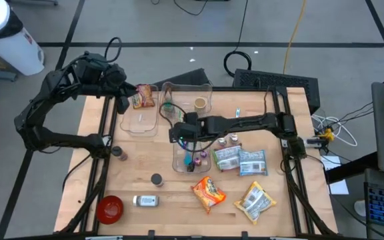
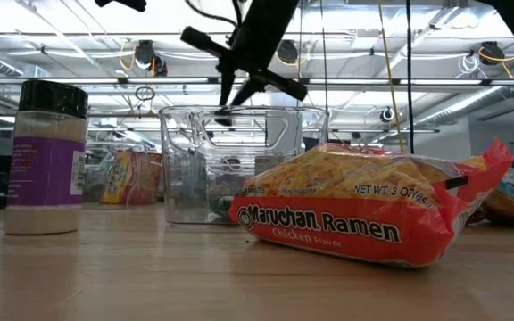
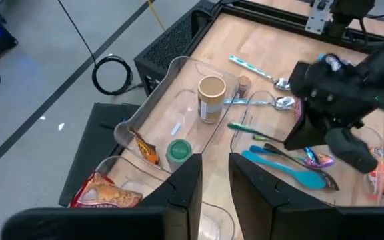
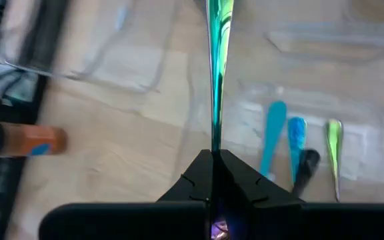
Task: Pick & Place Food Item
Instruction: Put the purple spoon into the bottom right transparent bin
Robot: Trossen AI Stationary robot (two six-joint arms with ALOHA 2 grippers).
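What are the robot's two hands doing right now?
Left gripper: partly open, empty, above the clear containers.
Right gripper: shut on an iridescent utensil.

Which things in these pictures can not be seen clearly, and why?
- Utensil in the right gripper: its end is cut off by the right wrist picture's edge.
- Ramen packet, low view: hides the table behind.
- Left gripper: nothing visible between its fingers.

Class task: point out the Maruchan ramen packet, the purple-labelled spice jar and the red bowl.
Maruchan ramen packet [image 2: 355, 218]: low view, printed front.
Purple-labelled spice jar [image 2: 47, 165]: low view, label.
Red bowl [image 1: 110, 209]: high view, inside.
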